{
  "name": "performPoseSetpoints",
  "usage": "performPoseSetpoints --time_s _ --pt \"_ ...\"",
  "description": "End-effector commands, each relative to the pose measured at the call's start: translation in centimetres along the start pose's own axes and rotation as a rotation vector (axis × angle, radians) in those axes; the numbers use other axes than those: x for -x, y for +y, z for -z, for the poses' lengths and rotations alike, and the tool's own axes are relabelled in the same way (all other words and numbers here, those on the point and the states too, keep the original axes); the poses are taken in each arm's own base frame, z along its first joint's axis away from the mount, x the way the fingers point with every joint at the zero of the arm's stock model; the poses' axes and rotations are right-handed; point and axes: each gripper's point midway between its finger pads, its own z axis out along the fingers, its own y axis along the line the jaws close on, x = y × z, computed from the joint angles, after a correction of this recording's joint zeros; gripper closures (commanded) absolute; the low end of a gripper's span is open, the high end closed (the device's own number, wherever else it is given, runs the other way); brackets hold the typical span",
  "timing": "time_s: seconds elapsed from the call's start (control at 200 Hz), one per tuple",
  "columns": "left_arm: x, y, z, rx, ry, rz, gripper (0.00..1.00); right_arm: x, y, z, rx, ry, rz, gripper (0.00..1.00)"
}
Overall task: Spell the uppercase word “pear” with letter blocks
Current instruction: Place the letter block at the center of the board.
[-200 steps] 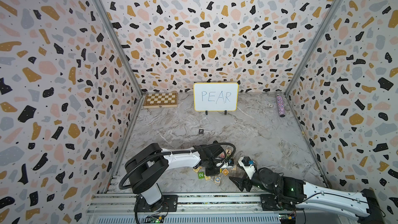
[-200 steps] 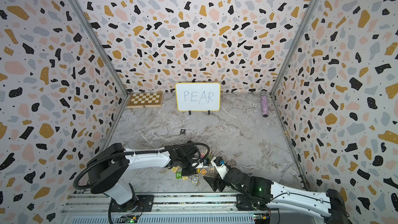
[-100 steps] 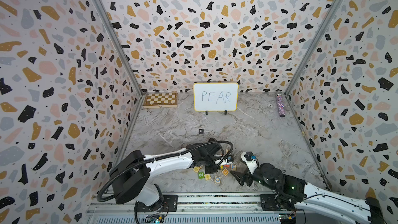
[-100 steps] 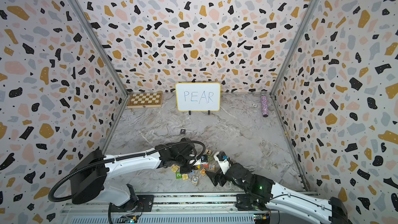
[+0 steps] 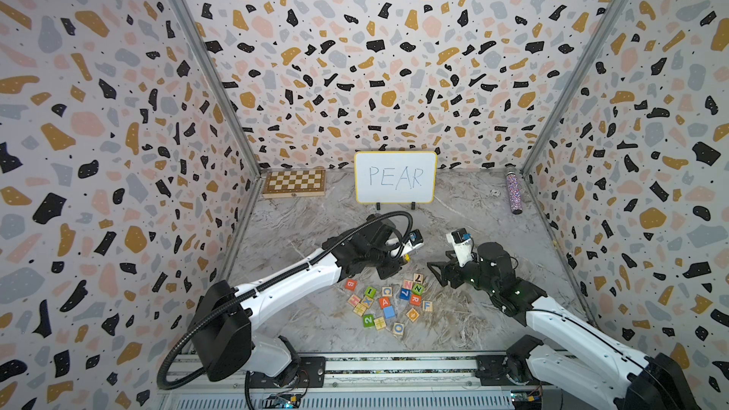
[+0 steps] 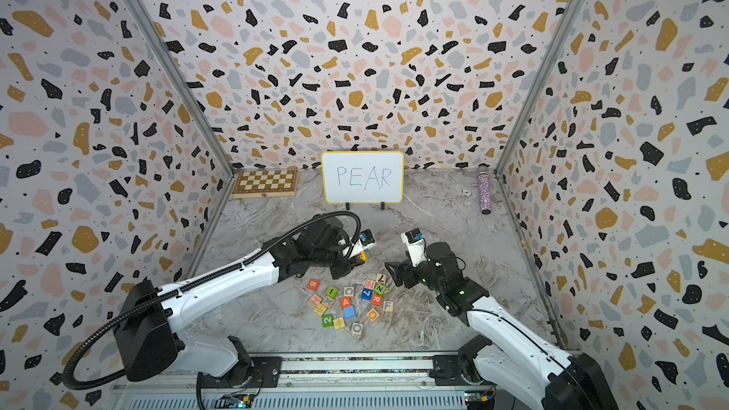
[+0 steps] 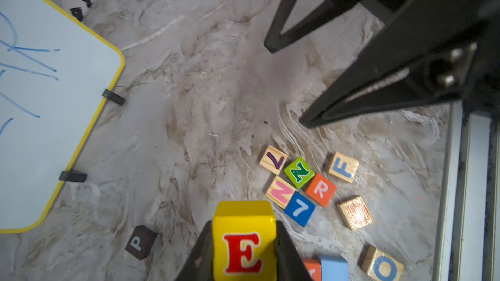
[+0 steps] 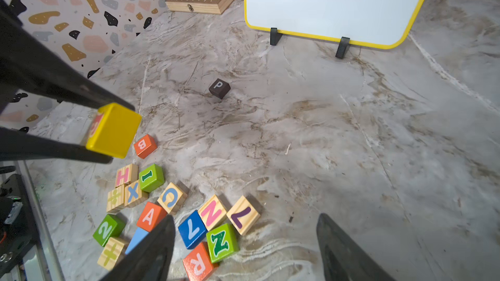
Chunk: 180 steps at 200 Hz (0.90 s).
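Yellow is the colour of the E block point(image 7: 244, 241). The left gripper point(image 8: 119, 133) has it squeezed tight between its two black fingers, one on each side, up in the air above the table point(image 8: 351, 158). The red E faces the left wrist camera. I think the block is held high so it can go over the other blocks without bumping them. The black P block point(image 8: 219, 88) sits alone on the table, away from the pile point(image 5: 398, 301) and nearer the whiteboard point(image 5: 395, 177) that says PEAR. I think P stands there to start the word, so E likely goes right beside it. The orange A block point(image 8: 150, 216) and the orange R block point(image 8: 198, 263) lie in the pile of mixed blocks. A touches a light blue block point(image 8: 136, 237), and R touches the green N block point(image 8: 221, 241). The right gripper point(image 7: 288, 85) hangs by the edge of the pile with its fingers spread wide. It holds nothing and touches nothing.
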Motion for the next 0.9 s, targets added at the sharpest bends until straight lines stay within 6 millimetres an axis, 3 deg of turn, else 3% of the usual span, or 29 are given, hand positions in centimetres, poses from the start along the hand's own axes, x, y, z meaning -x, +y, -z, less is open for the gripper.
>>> performPoseSetpoints --time_s 0.0,0.07,0.285,0.546,0.896 --pt "-0.4 3.0 -0.6 0.067 0.043 0.151 0.81 2.9 -0.2 -0.7 -0.019 -0.065 0.01 0.18" --pt "-0.4 4.9 -1.2 0.104 0.058 0.237 0.82 3.3 -1.1 -1.4 -0.06 -0.068 -0.01 0.17" --pt "-1.3 7.7 -4.0 0.185 0.141 0.371 0.82 3.4 -2.7 -3.4 -0.12 -0.063 -0.03 0.17" --pt "-3.3 9.3 -6.9 0.249 0.217 0.525 0.83 3.8 -3.3 -5.5 -0.132 -0.052 -0.012 0.18" --pt "-6.4 12.0 -8.8 0.362 0.263 0.733 0.83 3.1 -2.9 -7.5 -0.125 -0.032 0.037 0.18"
